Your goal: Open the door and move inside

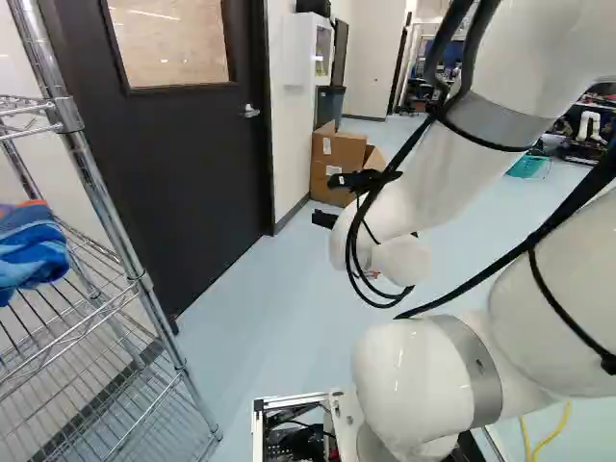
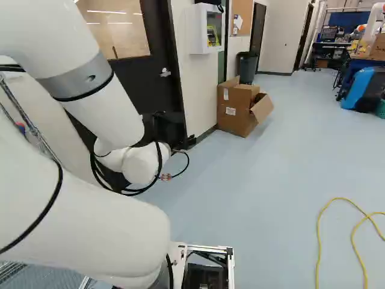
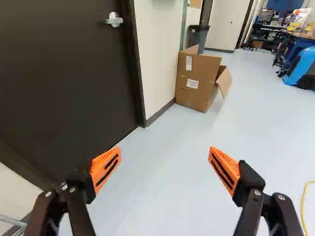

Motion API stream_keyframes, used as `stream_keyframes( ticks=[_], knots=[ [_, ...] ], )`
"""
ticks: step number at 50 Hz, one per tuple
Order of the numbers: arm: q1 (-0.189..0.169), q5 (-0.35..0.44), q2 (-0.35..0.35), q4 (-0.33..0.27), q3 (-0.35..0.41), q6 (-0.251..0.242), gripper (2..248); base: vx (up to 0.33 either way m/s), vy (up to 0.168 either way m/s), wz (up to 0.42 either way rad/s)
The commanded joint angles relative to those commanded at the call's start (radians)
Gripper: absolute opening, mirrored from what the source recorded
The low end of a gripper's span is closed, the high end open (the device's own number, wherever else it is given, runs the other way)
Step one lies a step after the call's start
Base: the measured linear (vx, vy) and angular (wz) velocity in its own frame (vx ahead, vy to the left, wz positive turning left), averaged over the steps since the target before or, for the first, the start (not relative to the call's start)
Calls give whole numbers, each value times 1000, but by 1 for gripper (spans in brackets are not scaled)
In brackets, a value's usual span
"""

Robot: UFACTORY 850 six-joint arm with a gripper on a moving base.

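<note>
The door fills the upper left of the left base view and looks shut; its lever handle sits upper middle-left there, close beside the frame. In the wrist view that handle is ahead of the gripper and well apart from it, toward the door side. The jaws stand wide, nothing between the orange pads.

Reaching the lever is the likely first step, and the first risk. The open fingers point out over the floor rather than at the handle, so a straight advance would probably miss it, or drive one finger into the door panel or the door frame. A grip only on the lever's tip could slip off as it turns.

The wire rack at the left of the left base view is close beside the door; if the base turns or edges that way, it could snag the rack — and if the door swings toward the robot, the panel may strike it. I can't tell which way it opens. The black cables hang loose around the wrist and might catch on the handle. Beyond the frame, the cardboard box, upper middle of the right base view, leaves less room for a wide swerve.
</note>
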Motion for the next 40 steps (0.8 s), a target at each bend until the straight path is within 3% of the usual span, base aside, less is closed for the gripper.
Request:
stream_keyframes(
  ticks=[40],
  knots=[
    [0,0,0,0,0,0,247,124,3,-11]
  ],
)
